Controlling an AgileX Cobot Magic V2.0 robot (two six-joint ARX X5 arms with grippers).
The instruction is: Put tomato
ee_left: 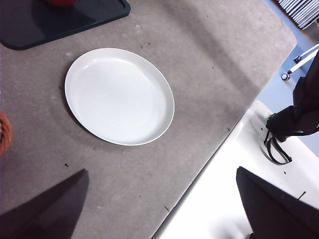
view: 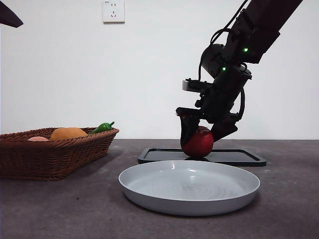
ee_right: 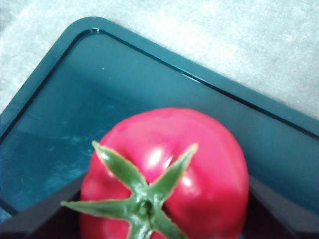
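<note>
Right gripper: jaws opening around tomato, apparently resting on black tray.
Left gripper: waiting, jaws apart.
Risk: glossy tomato could slip and roll off.

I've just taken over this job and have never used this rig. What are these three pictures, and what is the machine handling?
It is a robot with two arms, each ending in a claw. The front view looks level across the table: the right claw is opening around the tomato, which sits on the dark tray. In front lies an empty white plate; to one side is a wicker basket holding an orange fruit and a green pepper. The right wrist camera looks down on the tomato. The left wrist camera shows the left claw open, waiting above the table's edge.
</note>
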